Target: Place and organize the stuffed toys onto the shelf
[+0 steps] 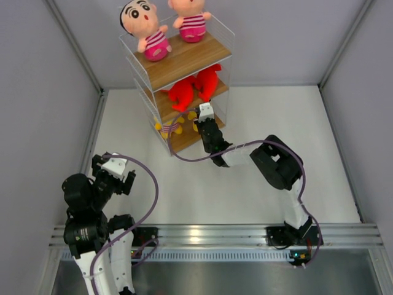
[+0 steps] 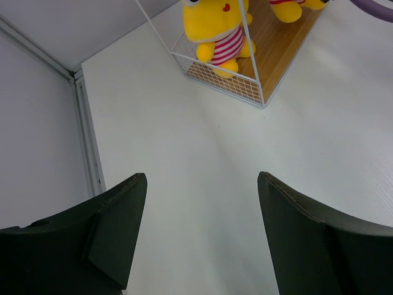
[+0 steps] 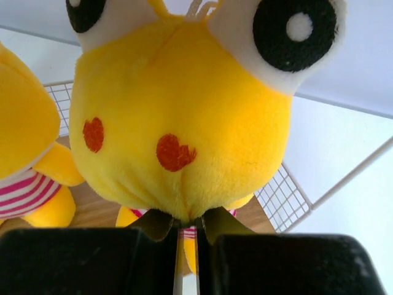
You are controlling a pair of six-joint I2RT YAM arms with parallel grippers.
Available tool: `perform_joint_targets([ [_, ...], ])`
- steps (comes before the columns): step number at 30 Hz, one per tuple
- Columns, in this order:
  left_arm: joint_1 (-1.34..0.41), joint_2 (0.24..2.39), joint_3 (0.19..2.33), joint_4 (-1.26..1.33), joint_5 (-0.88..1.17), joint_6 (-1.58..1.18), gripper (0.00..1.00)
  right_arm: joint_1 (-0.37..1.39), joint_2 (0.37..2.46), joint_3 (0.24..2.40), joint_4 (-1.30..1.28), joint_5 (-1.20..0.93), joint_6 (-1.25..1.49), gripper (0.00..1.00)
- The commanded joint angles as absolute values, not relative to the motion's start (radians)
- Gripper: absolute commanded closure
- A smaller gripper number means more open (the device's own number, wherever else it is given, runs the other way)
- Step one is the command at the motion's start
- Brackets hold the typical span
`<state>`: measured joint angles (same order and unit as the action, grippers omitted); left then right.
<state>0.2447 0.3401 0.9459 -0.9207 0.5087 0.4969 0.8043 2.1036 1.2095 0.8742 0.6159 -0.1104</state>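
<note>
Shelf (image 1: 184,61) of wooden boards in white wire, table's (image 1: 258,184) far edge, from above: two black-haired boy dolls (image 1: 147,27) on top, two red plush sharks (image 1: 193,86) mid-tier.

Left wrist: left gripper (image 2: 202,178) gapes empty, facing one shelved yellow plush figure (image 2: 218,31).

Right wrist: right gripper (image 3: 187,224) pinches the second yellow figure (image 3: 184,123) on the bottom board; seemingly only its release remains.

Pink-striped shirts on yellow figures (image 2: 212,24) — red sharks (image 1: 184,92) — light brown shelf (image 1: 184,61), white wire frame
</note>
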Motion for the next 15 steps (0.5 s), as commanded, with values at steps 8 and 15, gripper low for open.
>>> perform_joint_targets([
  [8, 0.241, 0.351, 0.979, -0.887, 0.575, 0.480, 0.21, 0.870, 1.866, 1.121, 0.743, 0.669, 0.061, 1.00],
  [15, 0.241, 0.380, 1.003, -0.888, 0.618, 0.463, 0.22, 0.955, 1.721, 0.999, 0.647, 0.710, 0.144, 1.00],
])
